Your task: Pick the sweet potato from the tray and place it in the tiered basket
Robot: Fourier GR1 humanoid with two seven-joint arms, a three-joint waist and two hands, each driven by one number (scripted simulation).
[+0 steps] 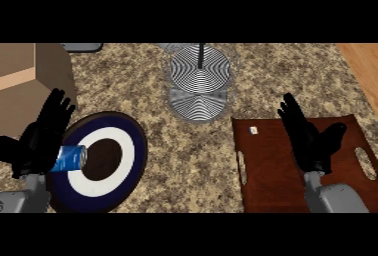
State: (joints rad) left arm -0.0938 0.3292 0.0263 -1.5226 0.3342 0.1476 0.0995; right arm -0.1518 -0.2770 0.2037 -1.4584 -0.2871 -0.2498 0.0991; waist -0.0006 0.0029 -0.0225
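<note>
Over the dark reddish-brown wooden tray with cut-out handles (266, 165), seen from the head view, the right hand (310, 142) stands with its black fingers straight and spread, pointing away from the robot, holding nothing. No sweet potato shows anywhere on the tray: the only item to the left of the fingers is a tiny pale object (253, 130) near the tray's far left corner, too small to identify. The sweet potato may lie hidden beneath the palm and forearm; that cannot be told.

Well ahead of the right hand and to its left stands the grey wire-mesh tiered basket with a thin black centre pole (199, 82), its round tiers overlapping.

Beside the opposite edge, the left hand (40, 140) rests open, fingers up. Just to its right lies a blue and white can on its side (71, 158), on a round navy and white plate with a dark centre (111, 160). Beyond that hand sits a brown cardboard box (33, 75).

The main risk, as I judge it, is closing blind: if the hand curls without the target seen, it could grasp nothing or nudge the potato aside. Later, carrying leftward toward the basket, the hand could strike the pole or the upper tier's rim.
</note>
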